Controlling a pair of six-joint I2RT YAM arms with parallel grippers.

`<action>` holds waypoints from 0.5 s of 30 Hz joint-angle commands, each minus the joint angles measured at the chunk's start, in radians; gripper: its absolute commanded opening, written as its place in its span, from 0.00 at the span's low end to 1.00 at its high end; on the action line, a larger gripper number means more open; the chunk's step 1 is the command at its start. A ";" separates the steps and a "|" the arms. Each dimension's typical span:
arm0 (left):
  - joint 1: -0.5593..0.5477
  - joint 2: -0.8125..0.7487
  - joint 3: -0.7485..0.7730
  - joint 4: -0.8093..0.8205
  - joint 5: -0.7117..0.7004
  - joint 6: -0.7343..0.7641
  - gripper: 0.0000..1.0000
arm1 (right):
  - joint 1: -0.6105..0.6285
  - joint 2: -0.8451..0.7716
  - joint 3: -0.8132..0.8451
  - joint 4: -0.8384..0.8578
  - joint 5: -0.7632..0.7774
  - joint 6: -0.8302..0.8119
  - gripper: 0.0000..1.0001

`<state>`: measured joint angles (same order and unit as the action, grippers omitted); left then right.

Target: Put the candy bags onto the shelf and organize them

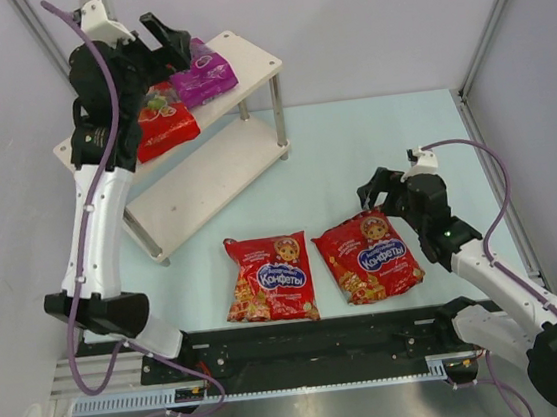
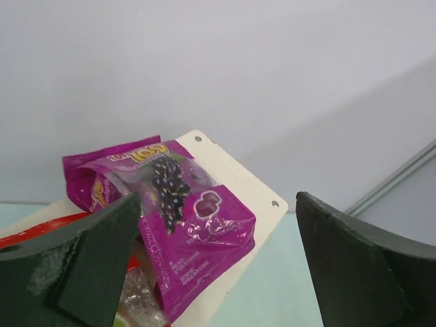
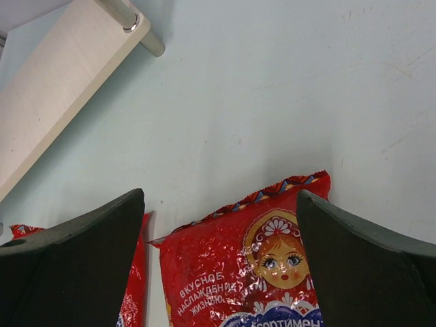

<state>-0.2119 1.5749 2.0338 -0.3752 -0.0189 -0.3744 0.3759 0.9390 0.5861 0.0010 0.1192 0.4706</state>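
Observation:
The pale wooden shelf (image 1: 241, 54) stands at the back left. On its top board lie the purple grape bag (image 1: 203, 76) and the red fruit-print bag (image 1: 163, 121). My left gripper (image 1: 171, 42) is open and empty above and short of the purple bag (image 2: 184, 225). Two red bags with blue oval logos lie on the table: one in the middle (image 1: 270, 278), one to the right (image 1: 370, 256). My right gripper (image 1: 379, 189) is open and empty, hovering above the top edge of the right red bag (image 3: 252, 266).
The shelf's lower board (image 1: 210, 181) is bare; its corner and a metal leg (image 3: 139, 30) show in the right wrist view. White walls and frame posts enclose the pale green table (image 1: 371, 138). A black rail (image 1: 304, 341) runs along the near edge.

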 commanded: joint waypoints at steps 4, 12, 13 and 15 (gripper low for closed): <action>0.005 -0.206 -0.243 0.036 -0.118 0.077 0.97 | -0.002 0.000 0.001 0.044 -0.013 0.013 0.97; 0.005 -0.363 -0.460 0.038 -0.179 0.103 0.90 | -0.003 0.020 0.001 0.056 -0.032 0.022 0.97; 0.005 -0.371 -0.471 0.033 -0.190 0.106 0.89 | -0.003 0.024 0.001 0.056 -0.035 0.028 0.97; 0.005 -0.397 -0.507 0.030 -0.203 0.112 0.87 | -0.003 0.027 0.001 0.059 -0.042 0.031 0.97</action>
<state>-0.2115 1.2430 1.5684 -0.3561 -0.1692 -0.2985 0.3759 0.9585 0.5861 0.0193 0.0940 0.4816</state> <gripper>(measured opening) 0.884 0.968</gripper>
